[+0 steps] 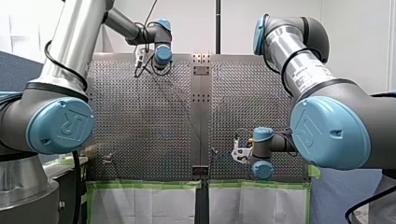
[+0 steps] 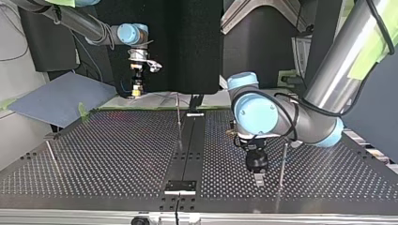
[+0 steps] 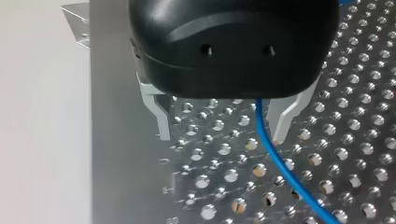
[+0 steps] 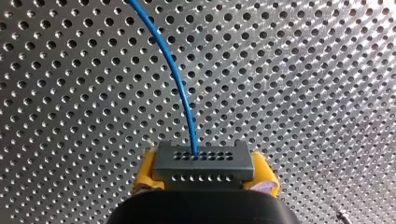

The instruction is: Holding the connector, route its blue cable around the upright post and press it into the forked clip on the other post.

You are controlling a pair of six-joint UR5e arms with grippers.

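Over the perforated table (image 1: 154,121) in the front view, at about eleven o'clock near its far edge, hangs my left arm's gripper (image 1: 139,59). In the left wrist view its two metal fingers (image 3: 159,114) are spread apart and grip nothing. The blue cable (image 3: 268,149) runs loose between them, nearer one finger. This looks deliberate: an open cradle would let the cable slide while it is steered.

In the top view a thin upright post (image 2: 282,161) stands just beside this gripper, at its three o'clock. It is likely the one to route around. A second post (image 2: 178,119) stands at the table's middle and a third post (image 2: 50,153) at nine o'clock. I cannot tell which one bears the forked clip.

Further right in the front view, at about five o'clock on the table, sits my right arm's gripper (image 1: 240,153). Its yellow pads (image 4: 144,176) are pressed onto the grey connector (image 4: 203,158), pinching it from both sides. The cable leaves the connector's face and curves away over the table. Holding that end fixed probably gives the other arm something to pull against. Routing seems not yet begun.
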